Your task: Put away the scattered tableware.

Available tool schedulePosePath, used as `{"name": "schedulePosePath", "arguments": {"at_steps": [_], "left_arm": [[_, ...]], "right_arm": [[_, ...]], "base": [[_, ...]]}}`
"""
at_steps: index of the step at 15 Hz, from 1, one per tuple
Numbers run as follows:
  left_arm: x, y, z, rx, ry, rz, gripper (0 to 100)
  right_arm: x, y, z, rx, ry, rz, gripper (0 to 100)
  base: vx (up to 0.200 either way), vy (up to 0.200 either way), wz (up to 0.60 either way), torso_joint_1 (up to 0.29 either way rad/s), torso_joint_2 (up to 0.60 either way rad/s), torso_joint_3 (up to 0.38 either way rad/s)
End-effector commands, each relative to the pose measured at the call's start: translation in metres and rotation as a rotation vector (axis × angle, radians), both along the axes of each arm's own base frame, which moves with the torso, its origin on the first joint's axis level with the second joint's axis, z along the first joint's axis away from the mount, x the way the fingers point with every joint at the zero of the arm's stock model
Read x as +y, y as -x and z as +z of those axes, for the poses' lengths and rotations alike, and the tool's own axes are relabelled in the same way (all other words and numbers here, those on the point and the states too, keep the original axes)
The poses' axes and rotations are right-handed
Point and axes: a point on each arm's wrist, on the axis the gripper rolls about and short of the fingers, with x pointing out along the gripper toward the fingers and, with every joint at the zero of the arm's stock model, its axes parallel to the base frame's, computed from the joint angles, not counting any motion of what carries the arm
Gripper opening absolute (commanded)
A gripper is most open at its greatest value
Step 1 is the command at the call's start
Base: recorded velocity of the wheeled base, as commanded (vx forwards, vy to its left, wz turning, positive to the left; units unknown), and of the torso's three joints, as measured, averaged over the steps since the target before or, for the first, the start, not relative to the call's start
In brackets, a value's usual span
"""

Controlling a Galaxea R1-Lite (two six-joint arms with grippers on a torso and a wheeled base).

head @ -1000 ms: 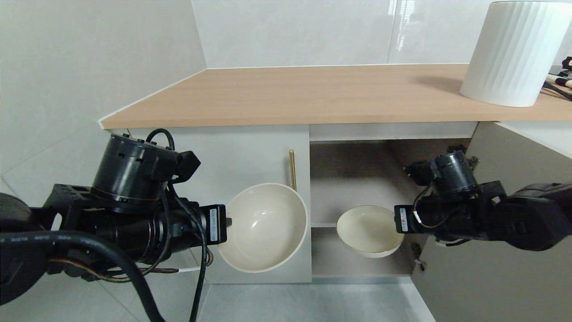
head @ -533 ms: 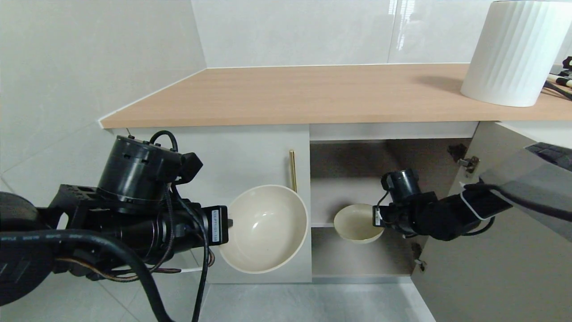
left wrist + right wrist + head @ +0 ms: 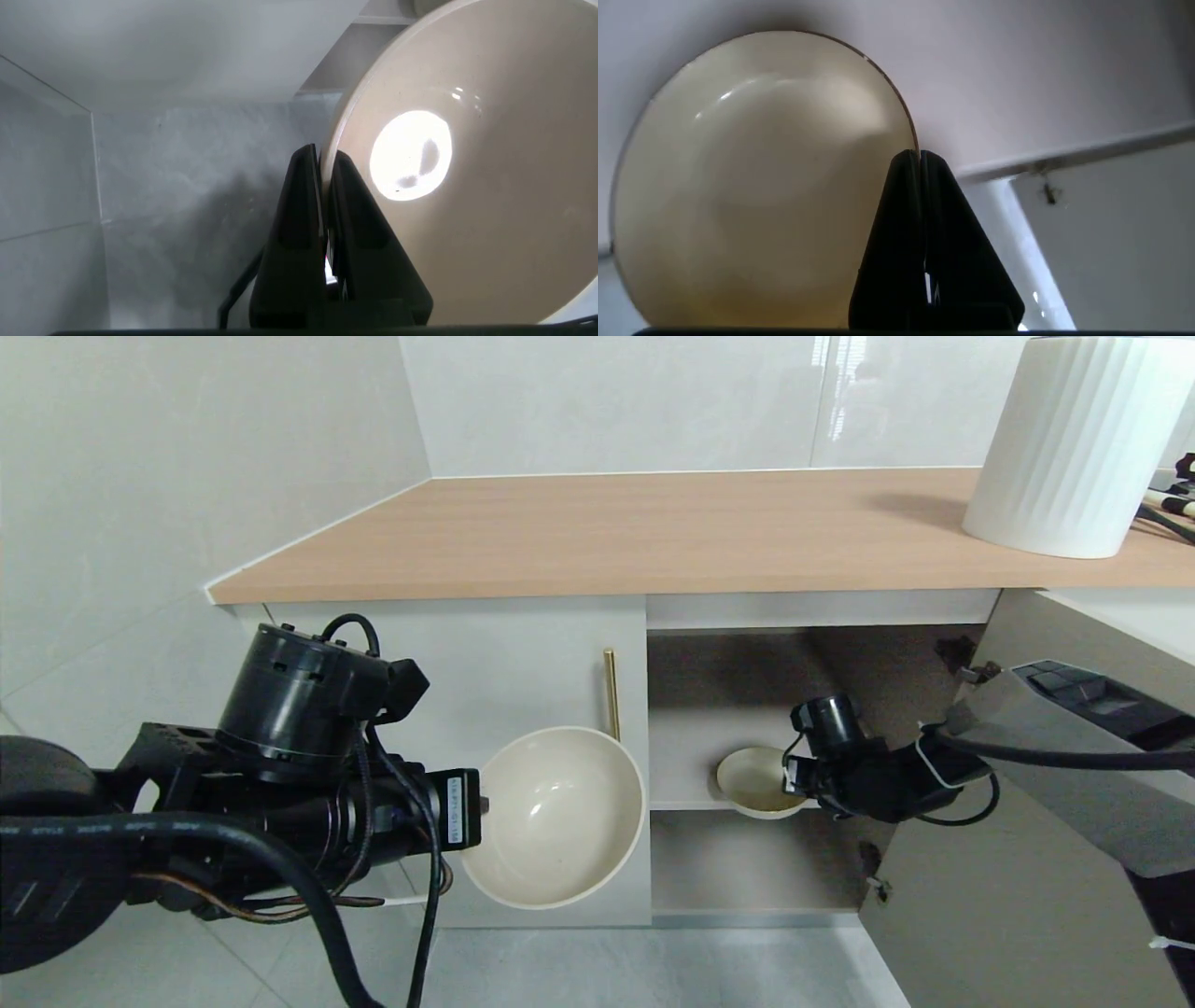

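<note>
Shut door [image 3: 523, 663] behind bowl [image 3: 560, 821]; vase [image 3: 1074, 448], perhaps, on counter [image 3: 653, 532]

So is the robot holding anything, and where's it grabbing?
Yes, two bowls. The left gripper pinches the big cream bowl by its rim; the right gripper pinches the smaller bowl by its rim too.

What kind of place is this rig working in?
Probably a home-style kitchen: a light wood-look countertop against glossy white wall tiles, a pale base cabinet with a slim brass bar handle, plus a large cream ceramic bowl before its shut door and a smaller cream ceramic bowl in its open compartment.
</note>
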Motion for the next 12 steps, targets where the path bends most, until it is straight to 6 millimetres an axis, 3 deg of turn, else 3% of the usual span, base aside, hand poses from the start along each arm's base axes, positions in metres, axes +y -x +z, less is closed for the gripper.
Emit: {"name": "schedulePosePath", "arguments": {"at_steps": [1,7,12], "left_arm": [[0.000,0.000,-0.001,0.002,-0.001,0.000,0],[-0.002,-0.001,-0.003,0.009,-0.005,-0.003,0],[-0.002,-0.002,-0.004,0.013,-0.008,-0.003,0]], "right_arm": [[0.000,-0.008,-0.014,0.006,0.003,-0.017,0],[-0.002,-0.030,-0.012,-0.063,-0.029,-0.086,0],[-0.009,-0.036,-0.015,-0.074,-0.022,-0.114,0]], "base": [[0.000,0.000,0.00,0.000,0.00,0.000],[0.000,0.000,0.00,0.000,0.00,0.000],[0.000,0.000,0.00,0.000,0.00,0.000]]}}
